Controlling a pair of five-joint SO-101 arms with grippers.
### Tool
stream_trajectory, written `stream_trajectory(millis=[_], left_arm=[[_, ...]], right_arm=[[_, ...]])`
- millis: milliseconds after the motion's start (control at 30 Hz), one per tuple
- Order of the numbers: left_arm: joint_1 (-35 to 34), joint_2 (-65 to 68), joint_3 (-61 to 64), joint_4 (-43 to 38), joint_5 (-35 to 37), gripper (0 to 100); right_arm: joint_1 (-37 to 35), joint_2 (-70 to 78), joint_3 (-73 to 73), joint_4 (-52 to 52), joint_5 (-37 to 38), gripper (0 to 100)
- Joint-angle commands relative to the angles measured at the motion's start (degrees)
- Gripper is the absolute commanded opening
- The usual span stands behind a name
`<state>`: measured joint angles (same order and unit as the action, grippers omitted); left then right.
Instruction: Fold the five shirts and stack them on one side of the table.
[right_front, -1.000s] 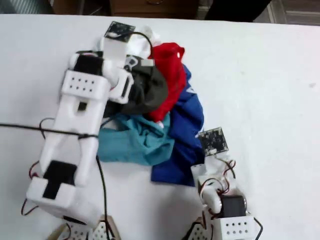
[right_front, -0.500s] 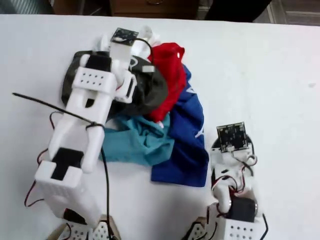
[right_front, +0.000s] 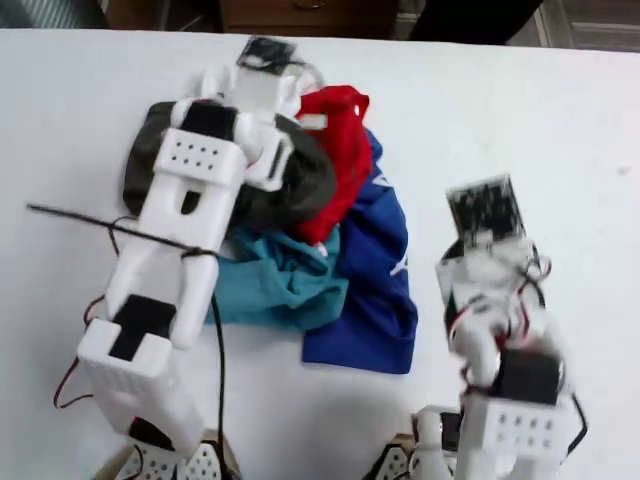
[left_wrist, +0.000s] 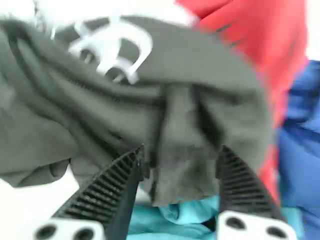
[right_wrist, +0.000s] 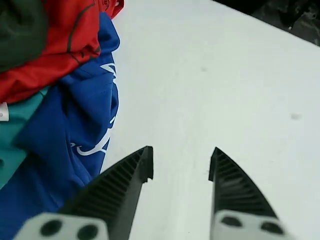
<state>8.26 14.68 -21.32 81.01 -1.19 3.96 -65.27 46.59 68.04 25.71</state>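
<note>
A white table seen from above holds a loose pile of unfolded shirts, left of centre and toward the far edge.

A dark olive shirt lies on top at the far left of the pile. A red shirt lies just beside it on the right, touching it. A blue shirt with white markings runs from under the red one down toward the near edge. A teal shirt is bunched on the near side, between the dark shirt and the blue one, overlapping both.

The left arm stretches from the near left corner across the table and ends over the dark olive shirt, covering its middle. In the left wrist view, the left arm's fingers are spread apart above a raised fold of the dark olive shirt, which bears a white printed design. The fold lies below the open fingers, and they do not squeeze it. Teal cloth shows just under the fold, and red and blue cloth lie to one side.

The right arm stands at the near right, beside the blue shirt but apart from it. In its wrist view, the right arm's fingers are spread and hold nothing, poised over bare table next to the blue shirt's edge.
</note>
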Motion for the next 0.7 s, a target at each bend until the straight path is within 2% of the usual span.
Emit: stream_trajectory(millis=[0, 200, 367, 567, 667], left_arm=[[1.1, -0.4, -7.5, 3.9, -0.2, 30], [0.9, 1.4, -5.8, -0.2, -0.2, 30], [0.8, 13.0, -4.6, -4.0, -0.4, 30], [-0.9, 27.7, -15.7, -1.8, -0.6, 30], [-1.4, 33.8, -21.1, 3.3, -5.6, 27]], right_arm=[[0.7, 11.1, -9.5, 3.4, -0.2, 19.0], [0.3, 14.6, -11.8, 4.5, 0.2, 19.0], [0.3, 14.6, -12.0, 5.1, 0.2, 18.9], [0.3, 14.6, -12.1, 7.9, 0.3, 18.8], [0.4, 14.5, -12.1, 7.9, 0.3, 18.8]])
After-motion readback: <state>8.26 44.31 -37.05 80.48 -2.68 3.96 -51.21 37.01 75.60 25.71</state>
